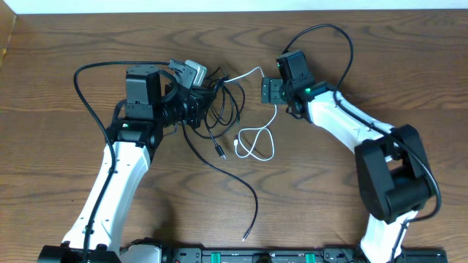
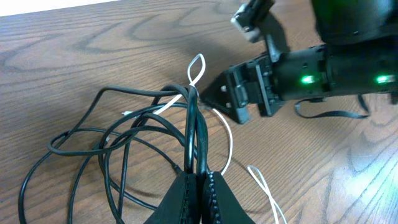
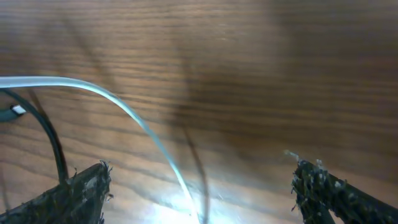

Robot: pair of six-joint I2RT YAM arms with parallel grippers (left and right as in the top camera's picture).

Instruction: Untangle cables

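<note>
Over the table [image 1: 409,58], the left gripper [image 2: 199,184] is clamping limp black cables [image 2: 124,134] while the spread right gripper [image 3: 202,180] is straddling the light white cable [image 3: 112,96], which is probably best pinched mid-run.

black cables [image 1: 218,102] bunched and tangled, white cable [image 1: 271,142] looped alongside

The overhead view looks straight down from far on the whole desk [image 1: 73,44], the left wrist view looks low and close past the left claw [image 2: 200,180] toward the right arm [image 2: 323,68], and the right wrist view is very near the wood, all sharing the white cable [image 3: 62,80].
</note>
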